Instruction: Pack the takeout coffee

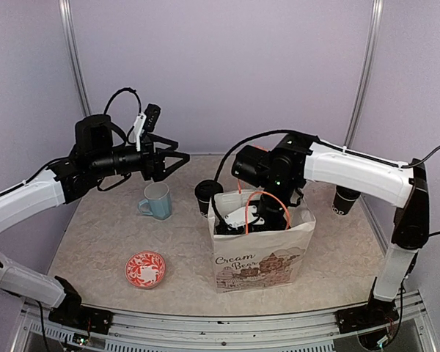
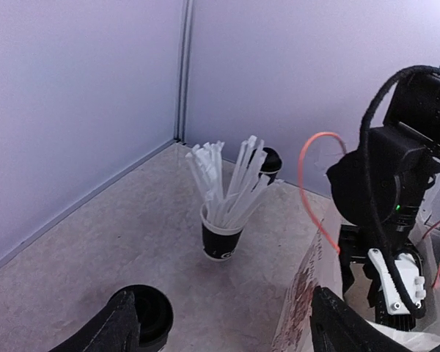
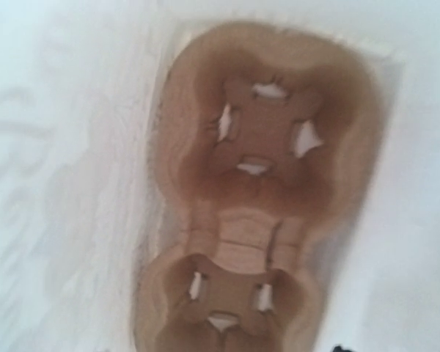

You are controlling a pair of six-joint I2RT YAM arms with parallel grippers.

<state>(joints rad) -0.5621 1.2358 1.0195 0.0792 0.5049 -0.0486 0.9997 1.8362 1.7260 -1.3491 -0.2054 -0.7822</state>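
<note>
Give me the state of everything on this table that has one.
White printed paper bag: upright, top open.
Brown cardboard cup carrier: in bag, pockets empty.
Small black paper cup: lidded, outside bag.
Black cup of white straws: upright.
Light blue ceramic mug: upright.
Left gripper: open, empty.
Right gripper: inside bag, jaws hidden.

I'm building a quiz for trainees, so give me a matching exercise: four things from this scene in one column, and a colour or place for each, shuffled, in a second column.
Things
1. mug
2. dish
3. carrier
4. straws

Colour or place
a. inside the bag
b. red and white
c. standing in a black cup
d. light blue

Pairs: 1-d, 2-b, 3-a, 4-c
</note>
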